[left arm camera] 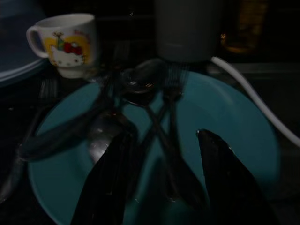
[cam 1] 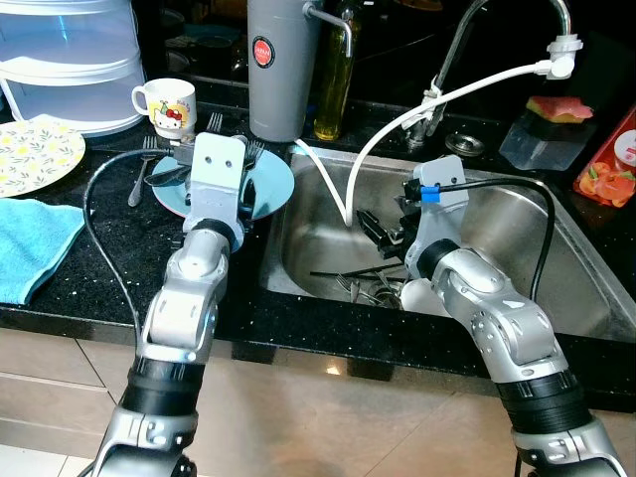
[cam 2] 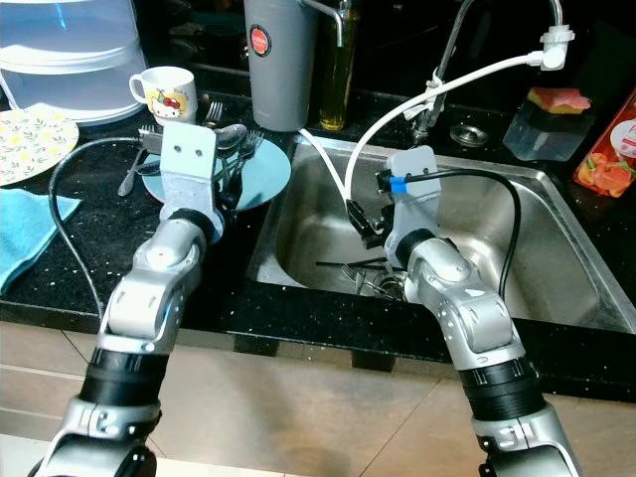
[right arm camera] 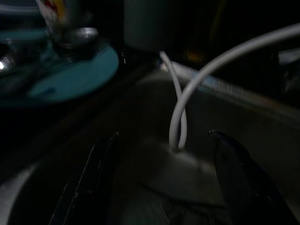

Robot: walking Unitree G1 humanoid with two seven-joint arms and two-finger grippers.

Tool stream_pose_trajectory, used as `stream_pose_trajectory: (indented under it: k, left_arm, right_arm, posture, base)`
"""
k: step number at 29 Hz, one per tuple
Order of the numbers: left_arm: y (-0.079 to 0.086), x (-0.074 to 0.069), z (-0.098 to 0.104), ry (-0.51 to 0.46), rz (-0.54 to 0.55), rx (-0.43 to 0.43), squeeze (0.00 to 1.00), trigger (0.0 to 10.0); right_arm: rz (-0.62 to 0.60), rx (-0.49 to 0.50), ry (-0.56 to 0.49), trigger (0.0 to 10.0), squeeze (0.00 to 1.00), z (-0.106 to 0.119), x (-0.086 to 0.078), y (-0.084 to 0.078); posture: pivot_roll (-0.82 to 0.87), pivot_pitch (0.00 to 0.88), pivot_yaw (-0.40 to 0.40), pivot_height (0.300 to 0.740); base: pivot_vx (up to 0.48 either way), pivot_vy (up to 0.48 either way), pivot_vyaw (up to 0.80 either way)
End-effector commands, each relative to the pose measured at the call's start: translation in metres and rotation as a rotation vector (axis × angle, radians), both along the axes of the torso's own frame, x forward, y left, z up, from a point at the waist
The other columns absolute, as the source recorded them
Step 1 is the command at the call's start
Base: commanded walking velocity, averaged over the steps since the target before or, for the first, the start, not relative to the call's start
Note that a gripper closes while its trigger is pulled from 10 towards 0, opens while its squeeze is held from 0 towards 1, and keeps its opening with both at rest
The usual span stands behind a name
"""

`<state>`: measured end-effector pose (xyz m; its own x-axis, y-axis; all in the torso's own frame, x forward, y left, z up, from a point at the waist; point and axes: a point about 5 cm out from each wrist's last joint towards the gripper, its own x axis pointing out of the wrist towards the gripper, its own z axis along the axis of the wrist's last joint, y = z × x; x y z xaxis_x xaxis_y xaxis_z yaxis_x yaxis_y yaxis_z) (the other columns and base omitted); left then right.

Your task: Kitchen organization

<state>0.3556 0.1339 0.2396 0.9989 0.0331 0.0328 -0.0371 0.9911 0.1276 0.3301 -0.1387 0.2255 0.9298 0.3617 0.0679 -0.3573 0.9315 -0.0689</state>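
A blue plate [cam 1: 270, 185] lies on the black counter just left of the sink [cam 1: 517, 229], and several spoons and forks [left arm camera: 140, 93] are piled on it. My left gripper [left arm camera: 164, 136] hovers low over that pile, open, with the handles lying between its fingers. Whether it touches them I cannot tell. My right gripper [cam 1: 380, 231] is above the sink, open and holding nothing. It sits beside the hanging end of a white hose [cam 1: 397, 129], above more loose cutlery [cam 1: 360, 288] on the sink floor.
A cartoon mug [cam 1: 169, 104] stands behind the plate, next to a grey canister [cam 1: 278, 70] and an oil bottle [cam 1: 333, 89]. A fork [cam 1: 139, 179], a lemon-patterned plate [cam 1: 30, 154] and a blue cloth [cam 1: 30, 243] lie further left. The tap rises behind the sink.
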Motion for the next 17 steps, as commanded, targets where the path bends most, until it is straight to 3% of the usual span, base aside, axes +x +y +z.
stream_pose_trajectory:
  k: [1, 5, 8, 11, 17]
  left_arm:
    - [0.006, 0.007, 0.007, 0.043, 0.037, -0.007, 0.00, 10.0]
    - [0.010, 0.018, 0.014, 0.085, 0.033, 0.009, 0.00, 10.0]
    - [0.008, 0.028, 0.011, 0.169, 0.012, -0.047, 0.00, 10.0]
    - [0.009, 0.036, 0.006, 0.216, 0.043, -0.051, 0.00, 10.0]
    - [0.009, 0.040, -0.003, 0.272, 0.067, -0.060, 0.00, 10.0]
  right_arm:
    - [0.023, 0.049, -0.069, 10.0, 0.00, 0.017, -0.004, 0.001]
    - [0.046, 0.081, -0.103, 10.0, 0.00, 0.027, -0.004, 0.009]
    - [0.053, 0.089, -0.108, 10.0, 0.00, 0.028, -0.004, 0.013]
    - [0.071, 0.101, -0.110, 10.0, 0.00, 0.028, -0.005, 0.021]
    - [0.102, 0.112, -0.107, 10.0, 0.00, 0.027, -0.008, 0.030]
  posture:
    - [0.21, 0.033, -0.080, 0.740]
    - [0.20, 0.030, -0.080, 0.740]
    - [0.21, 0.030, -0.082, 0.740]
    - [0.21, 0.031, -0.078, 0.740]
    - [0.21, 0.036, -0.071, 0.740]
  base:
    - [0.000, 0.000, 0.00]
    - [0.000, 0.000, 0.00]
    - [0.000, 0.000, 0.00]
    - [0.000, 0.000, 0.00]
    - [0.000, 0.000, 0.00]
